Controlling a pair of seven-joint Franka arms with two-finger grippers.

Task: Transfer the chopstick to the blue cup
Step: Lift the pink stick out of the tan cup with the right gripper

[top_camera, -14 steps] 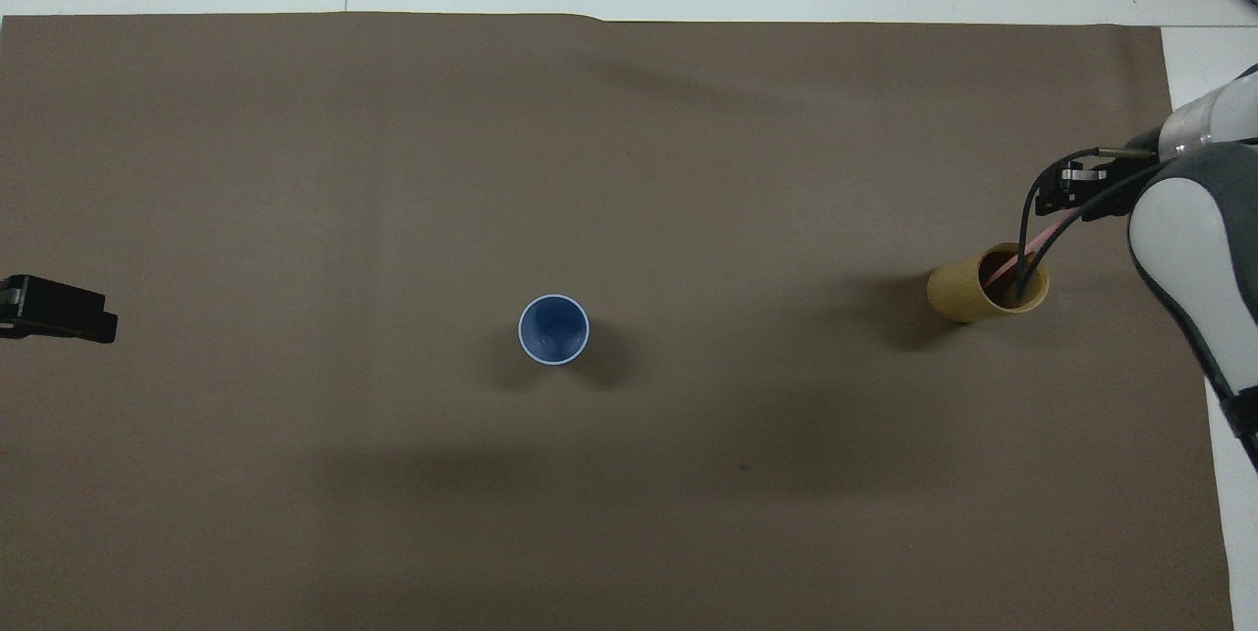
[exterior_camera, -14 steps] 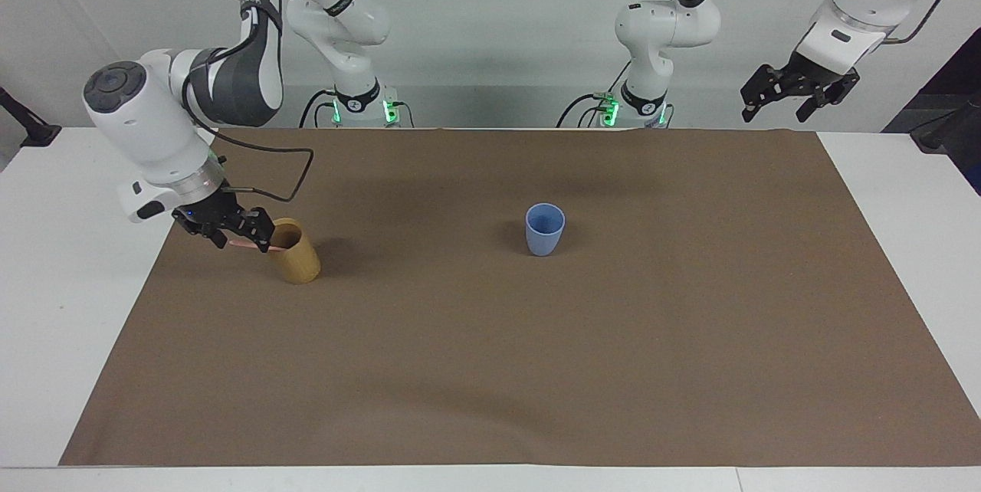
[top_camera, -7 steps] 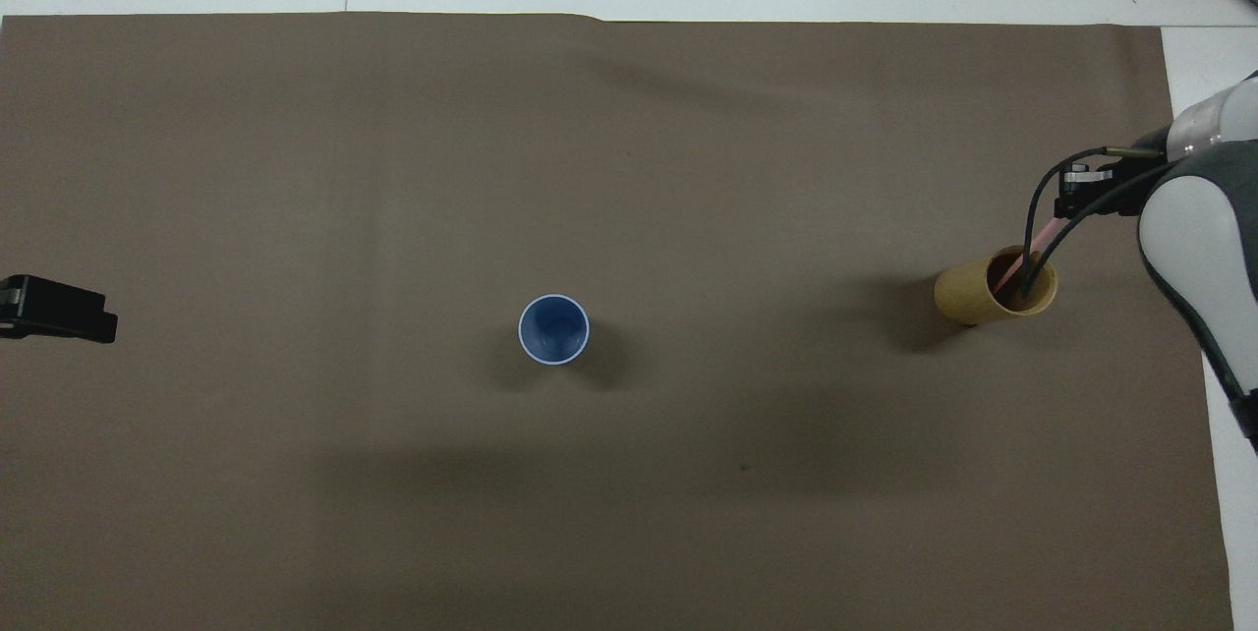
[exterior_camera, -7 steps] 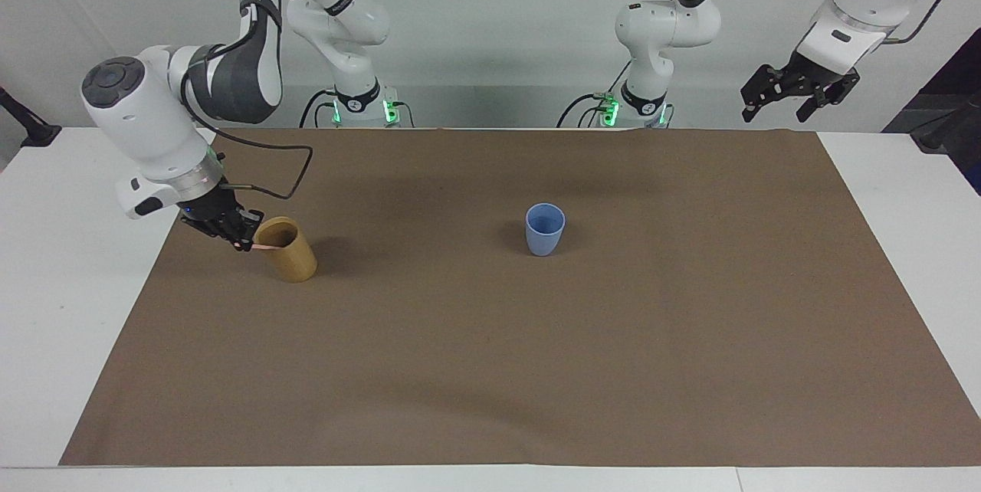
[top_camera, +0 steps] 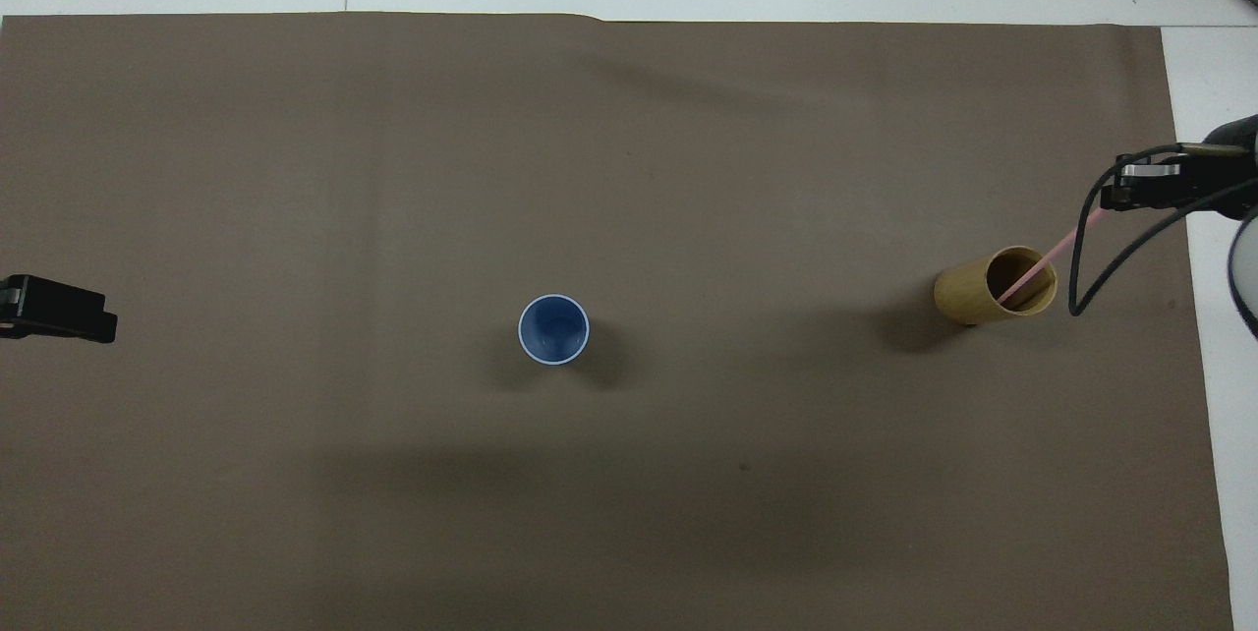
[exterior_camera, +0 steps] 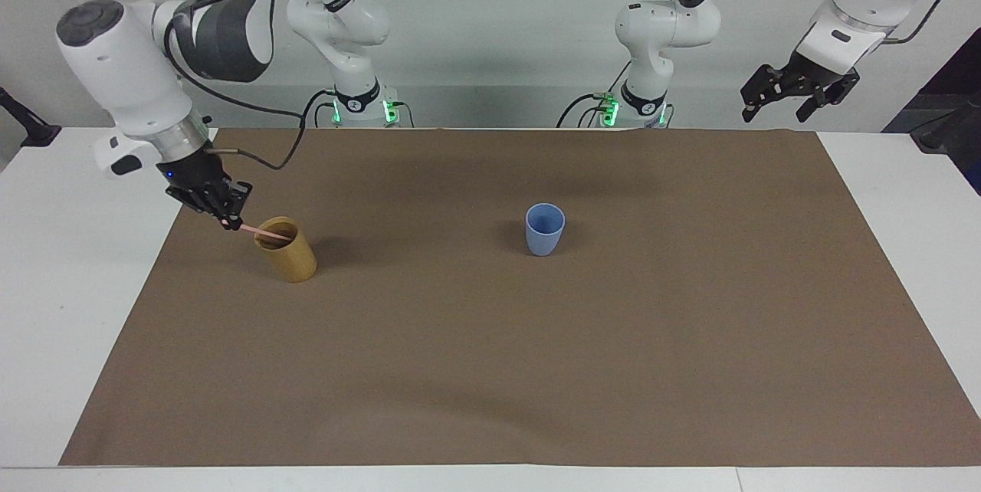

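Note:
A thin pale pink chopstick (exterior_camera: 264, 232) (top_camera: 1054, 250) slants out of a tan cylindrical cup (exterior_camera: 291, 258) (top_camera: 968, 295), with its lower end still inside. My right gripper (exterior_camera: 229, 223) (top_camera: 1109, 200) is shut on its upper end, just above the cup's rim toward the right arm's end of the table. The blue cup (exterior_camera: 545, 230) (top_camera: 553, 329) stands upright and empty near the middle of the brown mat. My left gripper (exterior_camera: 775, 110) (top_camera: 98, 321) waits, raised and open, over the mat's edge at the left arm's end.
A brown mat (exterior_camera: 536, 369) (top_camera: 491, 120) covers most of the white table (exterior_camera: 61, 285). The right arm's black cable (top_camera: 1086, 258) loops down beside the tan cup. The arm bases stand along the robots' edge of the table.
My right gripper closed on the chopstick and rose, drawing it partly out of the tan cup toward the right arm's end. The tan cup shifted slightly. The left arm stayed still.

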